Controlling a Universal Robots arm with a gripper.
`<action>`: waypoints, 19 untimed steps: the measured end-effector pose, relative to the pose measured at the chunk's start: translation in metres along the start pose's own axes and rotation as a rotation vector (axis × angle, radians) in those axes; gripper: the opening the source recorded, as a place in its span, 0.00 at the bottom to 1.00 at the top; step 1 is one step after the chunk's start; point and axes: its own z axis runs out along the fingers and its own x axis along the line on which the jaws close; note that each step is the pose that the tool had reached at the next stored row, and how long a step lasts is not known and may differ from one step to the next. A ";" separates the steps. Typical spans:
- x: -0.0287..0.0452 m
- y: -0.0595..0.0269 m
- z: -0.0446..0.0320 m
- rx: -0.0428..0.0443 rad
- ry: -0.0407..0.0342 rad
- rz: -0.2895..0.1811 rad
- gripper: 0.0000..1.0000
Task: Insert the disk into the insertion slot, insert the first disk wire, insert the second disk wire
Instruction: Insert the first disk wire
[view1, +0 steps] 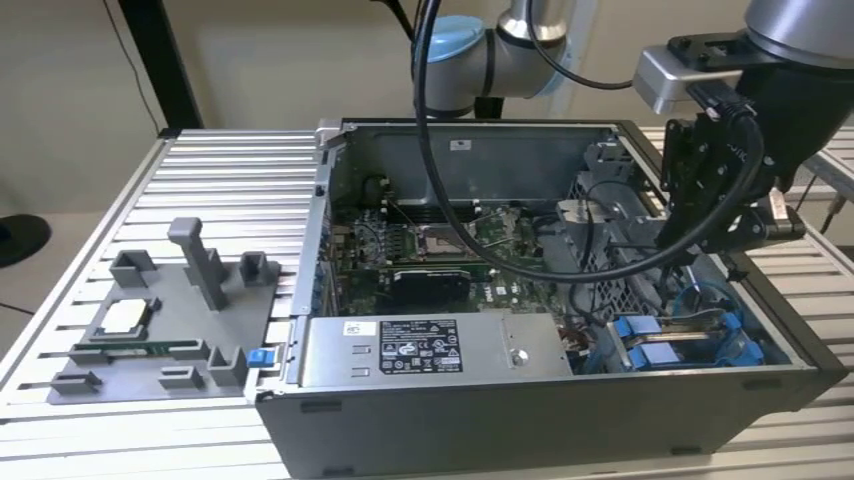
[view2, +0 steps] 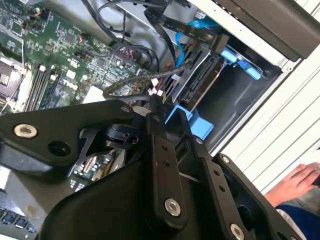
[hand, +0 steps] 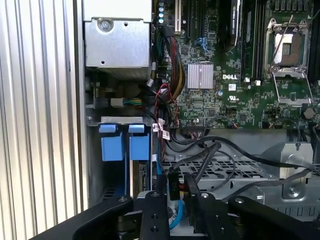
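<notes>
The disk (view2: 200, 82) lies in the insertion slot (view1: 694, 345) at the case's corner on the exterior view's right. Its bright blue carrier tabs (hand: 139, 145) face outward, and its connector edge faces the motherboard. My gripper (hand: 172, 197) hangs just above that edge of the disk (hand: 142, 175). It looks shut on the black connector of a disk wire (hand: 172, 186) held between its fingertips. A blue flat wire (view2: 181, 47) curves down to the disk beside it. In the exterior view my gripper (view1: 677, 262) reaches down into the case over the drive bay.
The grey power-supply box (view1: 427, 350) lies along the case front beside the slot. Loose black cables (hand: 220, 150) cross the perforated cage near my fingers. A grey fixture tray (view1: 160, 330) sits on the ribbed table at the exterior view's left. A person's hand (view2: 295, 182) rests outside the case.
</notes>
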 end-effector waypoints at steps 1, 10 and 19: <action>0.0000 0.0000 0.0004 0.0001 -0.0007 0.000 1.00; 0.0002 0.0002 0.0021 0.0006 -0.0029 0.000 0.00; 0.0017 -0.0065 0.0044 0.0001 -0.0028 0.000 0.00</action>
